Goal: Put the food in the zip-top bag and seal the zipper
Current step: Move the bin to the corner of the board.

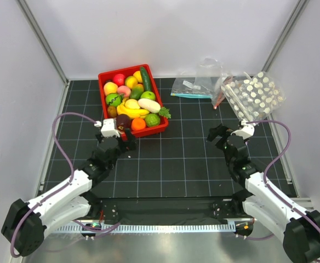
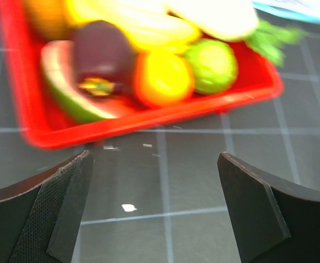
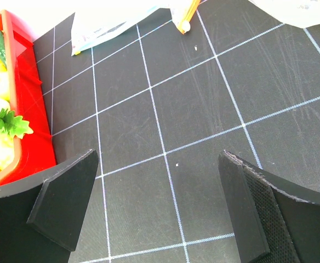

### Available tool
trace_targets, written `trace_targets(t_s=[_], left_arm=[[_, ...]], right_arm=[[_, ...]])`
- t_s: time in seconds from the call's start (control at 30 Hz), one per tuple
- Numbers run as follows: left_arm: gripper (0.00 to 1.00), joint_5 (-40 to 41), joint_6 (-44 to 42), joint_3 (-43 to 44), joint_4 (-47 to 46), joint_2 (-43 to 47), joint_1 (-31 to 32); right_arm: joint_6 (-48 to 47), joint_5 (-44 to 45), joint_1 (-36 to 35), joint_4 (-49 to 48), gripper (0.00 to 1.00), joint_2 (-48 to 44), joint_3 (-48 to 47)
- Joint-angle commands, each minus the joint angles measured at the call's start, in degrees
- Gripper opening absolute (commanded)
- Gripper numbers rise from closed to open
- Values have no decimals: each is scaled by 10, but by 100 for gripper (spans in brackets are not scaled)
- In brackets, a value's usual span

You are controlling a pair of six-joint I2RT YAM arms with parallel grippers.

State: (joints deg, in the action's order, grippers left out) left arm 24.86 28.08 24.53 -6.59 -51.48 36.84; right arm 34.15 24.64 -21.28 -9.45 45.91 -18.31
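Note:
The food fills a red tray [image 1: 101, 87]: a lime [image 1: 152, 119], an orange [image 1: 138, 124], a white radish-like piece [image 1: 149, 104] and bananas [image 1: 132, 112] among several others. My left gripper [image 1: 125, 139] is open and empty just in front of the tray's near edge; its wrist view shows the orange [image 2: 163, 76] and lime [image 2: 212, 66] behind the tray rim [image 2: 149, 118]. The clear zip-top bag [image 1: 209, 71] lies at the back right, its orange-red zipper [image 1: 220, 94] running toward me. My right gripper [image 1: 219, 137] is open and empty, short of the bag; the zipper's end [image 3: 185, 12] shows in its view.
A clear bag with a teal strip [image 1: 189, 87] lies left of the zip-top bag, and a white-dotted bag [image 1: 254, 96] lies to its right. The black gridded mat [image 1: 176, 148] is walled by white panels. The tray's side [image 3: 31, 126] is at the left of the right wrist view.

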Motion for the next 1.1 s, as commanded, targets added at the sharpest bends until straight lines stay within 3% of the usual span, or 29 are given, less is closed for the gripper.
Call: trace_targets(t_s=[0.0,0.23,0.3,0.7,0.73,0.77,0.83,1.07], left_arm=[[100,113,36,21,48,27,-13],[97,116,71,47,105,-14,-81],[90,103,78,54,110,-34,-99],[81,64,105,100,124,-170,-151],[78,69,108,102,125,-183,-153],[69,70,109,104,125,-187,-154],[65,68,115,105,125,-195,-158],[20,80,144,101,134,-202,-176]], right_arm=[[-8,-3,-2,-28,100,-2,-5],[-8,-5,-2,-28,100,-1,-5],[-7,-5,-2,-28,100,-2,-6],[-8,-9,-2,-28,100,2,-6],[-8,-7,-2,-27,100,2,-6],[-8,-8,-1,-27,100,2,-6],[-8,-8,-2,-27,100,2,-7],[-8,-10,-2,-27,100,3,-7]])
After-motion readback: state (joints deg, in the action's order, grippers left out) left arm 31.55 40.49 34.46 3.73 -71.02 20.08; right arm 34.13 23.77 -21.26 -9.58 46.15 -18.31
